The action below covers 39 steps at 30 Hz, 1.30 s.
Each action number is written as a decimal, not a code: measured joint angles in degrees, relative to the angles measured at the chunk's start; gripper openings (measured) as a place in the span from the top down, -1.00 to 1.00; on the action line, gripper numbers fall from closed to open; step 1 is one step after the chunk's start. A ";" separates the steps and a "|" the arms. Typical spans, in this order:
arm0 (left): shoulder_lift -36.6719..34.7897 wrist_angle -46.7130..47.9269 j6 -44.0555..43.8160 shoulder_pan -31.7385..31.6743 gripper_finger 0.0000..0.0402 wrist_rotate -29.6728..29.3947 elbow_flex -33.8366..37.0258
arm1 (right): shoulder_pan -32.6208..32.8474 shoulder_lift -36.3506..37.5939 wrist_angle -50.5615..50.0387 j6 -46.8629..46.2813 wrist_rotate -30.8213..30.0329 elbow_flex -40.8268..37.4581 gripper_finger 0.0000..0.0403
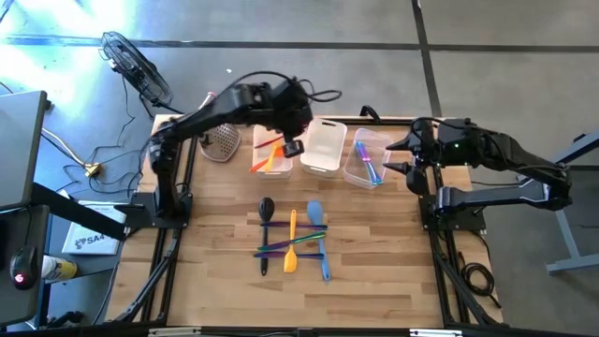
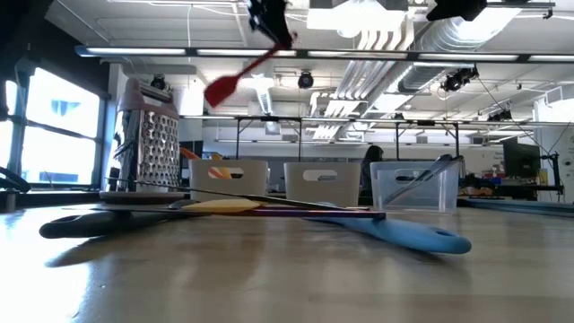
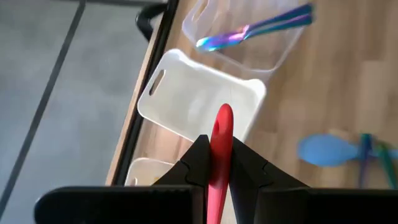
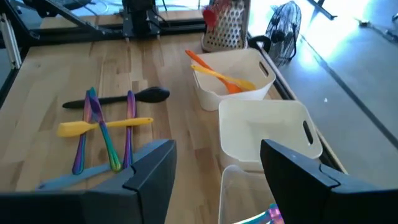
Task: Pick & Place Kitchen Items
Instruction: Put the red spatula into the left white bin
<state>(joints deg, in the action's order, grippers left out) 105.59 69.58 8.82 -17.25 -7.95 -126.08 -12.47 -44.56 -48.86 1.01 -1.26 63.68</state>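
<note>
- Blue spatula point(image 2: 408, 235) and a dark spoon point(image 1: 267, 208) are seen crossed with other utensils on the table point(image 1: 374, 271)
- Red spatula point(image 2: 242, 76) is pinched by the left gripper point(image 3: 214, 165), above the left and middle bins point(image 1: 322, 147)
- Right gripper point(image 4: 217, 165) is spread, beside the right bin point(image 1: 360, 164)

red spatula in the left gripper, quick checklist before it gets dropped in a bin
1. Grip: left gripper shut on the red spatula - ok.
2. Clearance: spatula hangs high above the table in the low view - ok.
3. Position: gripper sits over the gap between the left bin and the middle bin; which is the target - cannot tell.
4. Left bin holds orange utensils, room left - ok.
5. Middle bin empty - ok.
6. Right gripper open, parked by the right bin, out of the way - ok.
</note>
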 joint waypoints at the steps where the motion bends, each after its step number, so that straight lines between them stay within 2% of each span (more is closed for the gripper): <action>1: -1.56 0.68 -0.19 0.04 0.87 -0.02 -0.03 | -0.01 0.00 -0.54 -0.47 0.01 0.00 -0.12; 6: -9.64 1.99 -2.39 0.77 0.87 -0.58 -0.07 | 0.00 0.00 -1.88 -1.43 0.06 0.00 -0.12; 10: -16.77 4.61 -5.51 2.69 0.87 -4.69 0.14 | 0.00 0.00 -1.86 -0.95 0.01 0.00 -0.12; 14: -25.15 2.03 -8.99 5.45 0.87 -9.74 6.36 | -0.02 0.00 -1.82 0.64 -0.02 0.00 -0.12; 18: -35.11 -9.45 -12.05 8.07 0.87 -12.41 21.15 | 0.00 0.00 -1.46 2.23 -0.08 0.00 -0.12; 23: -47.02 -33.44 -13.32 9.39 0.87 -10.35 46.79 | 0.00 0.00 -1.43 3.71 -0.12 0.00 -0.12; 27: -51.21 -54.37 -11.44 8.90 0.87 -9.56 64.73 | -0.02 0.00 -1.02 3.78 -0.12 0.00 -0.12; 29: -51.61 -64.17 -7.80 6.70 0.87 -5.50 70.88 | -0.02 0.00 -0.81 4.07 -0.10 0.00 -0.12; 32: -50.48 -75.02 -6.84 1.98 0.87 4.56 76.16 | -0.02 0.00 -0.11 4.84 0.12 0.00 -0.12; 39: -46.04 -77.14 -3.58 -9.98 0.87 17.78 77.57 | -0.02 0.00 0.92 4.79 2.20 0.00 -0.12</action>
<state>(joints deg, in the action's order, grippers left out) 59.54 -7.57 5.24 -27.23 9.83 -48.51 -12.49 -44.56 -47.94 5.80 0.94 63.68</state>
